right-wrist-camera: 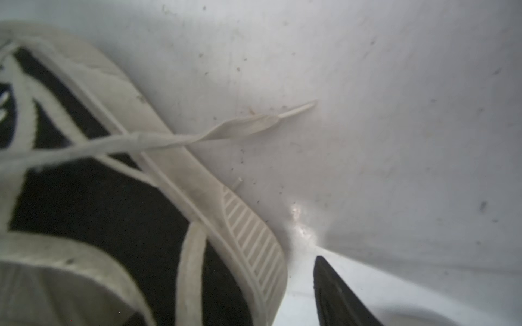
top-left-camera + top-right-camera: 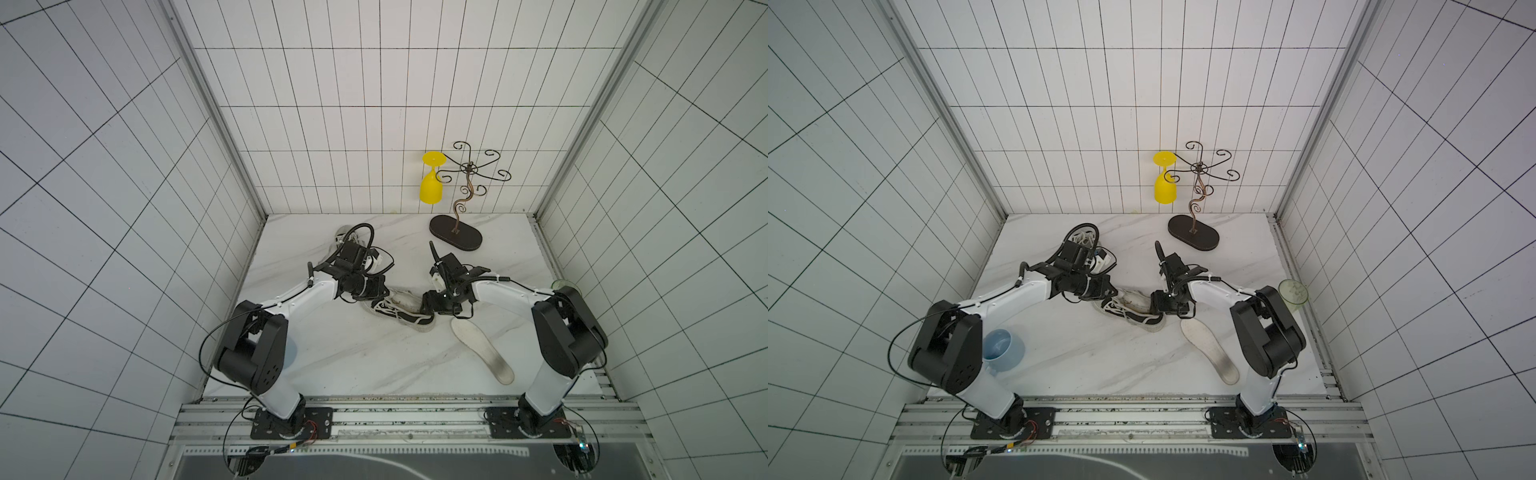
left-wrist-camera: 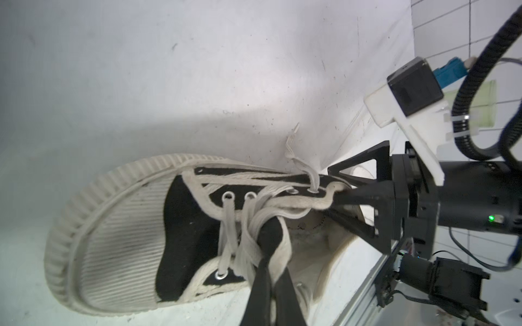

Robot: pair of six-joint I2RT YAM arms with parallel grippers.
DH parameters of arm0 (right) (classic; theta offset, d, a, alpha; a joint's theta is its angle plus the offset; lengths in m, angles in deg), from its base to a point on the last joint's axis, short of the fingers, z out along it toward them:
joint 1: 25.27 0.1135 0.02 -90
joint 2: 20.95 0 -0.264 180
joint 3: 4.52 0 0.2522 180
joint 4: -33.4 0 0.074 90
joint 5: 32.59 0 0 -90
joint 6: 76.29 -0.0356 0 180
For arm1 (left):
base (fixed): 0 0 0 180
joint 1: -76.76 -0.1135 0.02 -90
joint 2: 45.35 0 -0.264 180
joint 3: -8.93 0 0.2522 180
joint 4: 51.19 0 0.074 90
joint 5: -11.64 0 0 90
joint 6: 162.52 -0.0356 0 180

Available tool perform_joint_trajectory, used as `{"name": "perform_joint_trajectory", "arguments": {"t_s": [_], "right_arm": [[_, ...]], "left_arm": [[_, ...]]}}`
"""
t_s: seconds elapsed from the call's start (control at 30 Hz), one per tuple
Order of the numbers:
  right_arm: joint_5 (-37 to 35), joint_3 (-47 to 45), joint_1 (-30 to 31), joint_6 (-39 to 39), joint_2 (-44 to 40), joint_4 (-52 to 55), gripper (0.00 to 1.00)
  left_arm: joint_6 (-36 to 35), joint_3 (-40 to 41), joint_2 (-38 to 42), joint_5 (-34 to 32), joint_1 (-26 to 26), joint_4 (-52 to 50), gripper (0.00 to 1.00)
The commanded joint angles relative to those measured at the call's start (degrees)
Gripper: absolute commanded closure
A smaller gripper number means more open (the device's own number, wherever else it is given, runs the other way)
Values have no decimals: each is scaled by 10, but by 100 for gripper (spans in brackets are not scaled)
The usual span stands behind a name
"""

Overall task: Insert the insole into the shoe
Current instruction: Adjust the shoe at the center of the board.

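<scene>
Both top views: black-and-cream canvas sneaker [image 2: 397,311] lies at the middle of the white marble-pattern table [image 2: 332,365], between the two arms. Left gripper [image 2: 385,297] is down on the sneaker's left part, right gripper [image 2: 424,308] at its right end. Worn white foam insole [image 2: 482,351] lies flat on the table, outside the sneaker, running from just beside the right gripper toward the near right corner. Far right corner: black wire stand [image 2: 456,233] with a yellow plastic goblet [image 2: 430,189] hanging upside down. Pale blue bowl [image 2: 1003,345] near the left edge, partly behind the left arm.

Left wrist view: left gripper [image 3: 272,271] is closed, pinching the black tongue of the sneaker [image 3: 127,225]. Right gripper [image 3: 332,187] has its jaws parted, the laced edge of the opening between them, no clear grip.

Right wrist view: blurry close-up of the sneaker [image 1: 113,214] side and ribbed sole. One black finger [image 1: 336,290] shows, outside the sneaker, apart from the sole; the second is out of frame. Loose cream lace [image 1: 226,132] trails onto the table.
</scene>
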Motion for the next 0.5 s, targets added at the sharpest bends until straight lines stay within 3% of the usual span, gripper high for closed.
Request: {"name": "perform_joint_trajectory", "arguments": {"t_s": [0.0, 0.2, 0.47], "right_arm": [[-20, 70, 7, 8, -19, 24, 29], [-22, 102, 8, 46, 7, -3, 29], [-8, 133, 10, 61, 37, -40, 42]], "left_arm": [[-82, -35, -41, -37, 6, -52, 100], [-170, -72, -64, -10, 11, -74, 100], [-193, -123, -97, -1, 27, -92, 100]]}}
